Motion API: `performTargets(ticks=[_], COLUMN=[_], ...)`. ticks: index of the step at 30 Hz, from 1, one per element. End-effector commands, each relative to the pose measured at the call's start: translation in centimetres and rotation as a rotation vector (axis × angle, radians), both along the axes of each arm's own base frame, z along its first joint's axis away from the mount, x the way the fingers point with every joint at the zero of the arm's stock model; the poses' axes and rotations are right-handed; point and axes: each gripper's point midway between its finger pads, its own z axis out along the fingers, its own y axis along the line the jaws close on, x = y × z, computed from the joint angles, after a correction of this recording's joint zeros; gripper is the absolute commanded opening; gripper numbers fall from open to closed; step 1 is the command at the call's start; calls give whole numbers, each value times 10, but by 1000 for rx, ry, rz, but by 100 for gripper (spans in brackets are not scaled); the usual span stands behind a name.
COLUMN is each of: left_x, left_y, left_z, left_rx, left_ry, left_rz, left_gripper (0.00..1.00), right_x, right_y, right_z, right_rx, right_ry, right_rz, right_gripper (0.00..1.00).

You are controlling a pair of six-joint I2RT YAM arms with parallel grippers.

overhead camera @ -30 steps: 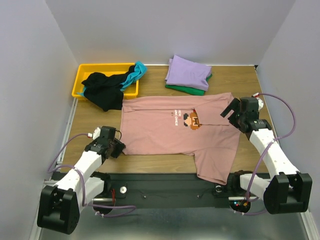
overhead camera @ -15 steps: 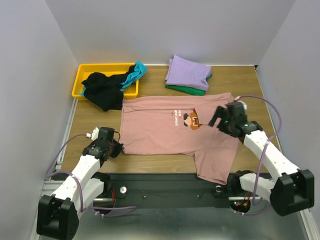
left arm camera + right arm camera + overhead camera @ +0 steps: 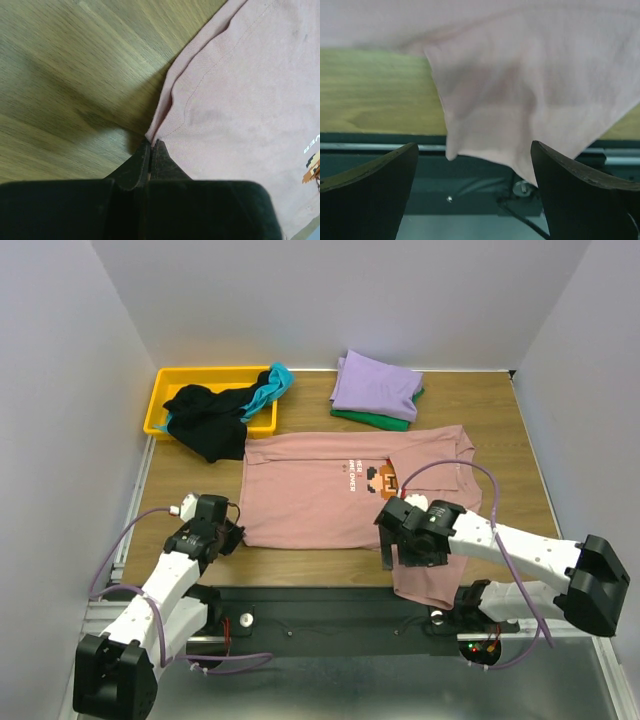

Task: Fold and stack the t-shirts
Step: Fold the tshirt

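A dusty-pink t-shirt (image 3: 310, 495) with a pixel-art print lies spread on the wooden table, one sleeve (image 3: 432, 575) hanging over the near edge. My left gripper (image 3: 237, 536) is shut on the shirt's near-left corner; in the left wrist view (image 3: 151, 146) pink cloth (image 3: 240, 100) sits pinched between the jaws. My right gripper (image 3: 388, 543) is open and hovers over the near sleeve; in the right wrist view (image 3: 475, 165) the sleeve (image 3: 520, 100) lies below the spread fingers. A lavender tee (image 3: 376, 386) lies folded on a green tee (image 3: 370, 419) at the back. Black (image 3: 207, 418) and teal (image 3: 272, 383) tees lie in the bin.
A yellow plastic bin (image 3: 165, 390) stands at the back left. The black front rail (image 3: 330, 605) runs along the table's near edge, with cables and bolts. Grey walls close the workspace on three sides.
My right arm has swung from the shirt's right edge across to the near sleeve, its gripper still open. My left gripper has stayed on the shirt's corner.
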Motion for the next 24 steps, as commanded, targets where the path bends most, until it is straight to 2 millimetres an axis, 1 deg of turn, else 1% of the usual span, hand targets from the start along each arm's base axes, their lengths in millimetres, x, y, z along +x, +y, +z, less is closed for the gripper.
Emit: performTargets(ticks=[1,2,4,5,8,11,12,13,15,17,18,19,23,24], left_x=[9,8,9,9,8,8,8,8,9,10,10,10,10,11], left_y=[6,6,6,6,6,7,7,7,7,8,8,8,9,9], left_z=[11,9,9,9,8,7,6,6,6,8,9,9,10,11], left_rx=[32,32,33,33,34,39,41,43,42,46,46,46,44,44], left_ry=[-51,-51,-61,-61,-50,-46,-44,-42,-44,-51,-56,-54,-56,-59], left_rz=[11,11,16,14,10,12,12,13,13,17,18,18,25,24], left_gripper=[0,0,0,0,0,0,0,0,0,0,0,0,0,0], right_x=[-32,-37,-49,-56,-64,-60,-59,-59,-60,-56,-53,-52,-52,-52], right_y=[-19,-23,-23,-25,-31,-30,-28,-26,-27,-28,-28,-26,-26,-26], right_z=[1,-3,-11,-20,-35,-35,-36,-40,-46,-47,-47,-47,-50,-50], right_rx=[-63,-74,-70,-71,-99,-110,-109,-109,-134,-168,-176,-177,-202,-202], right_ry=[100,120,181,215,257,243,238,249,267,260,254,253,274,276], right_rz=[-31,-31,-25,-24,-28,-33,-33,-29,-38,-43,-43,-35,-20,-16], right_gripper=[100,100,99,97,91,79,78,76,74,73,70,69,68,65])
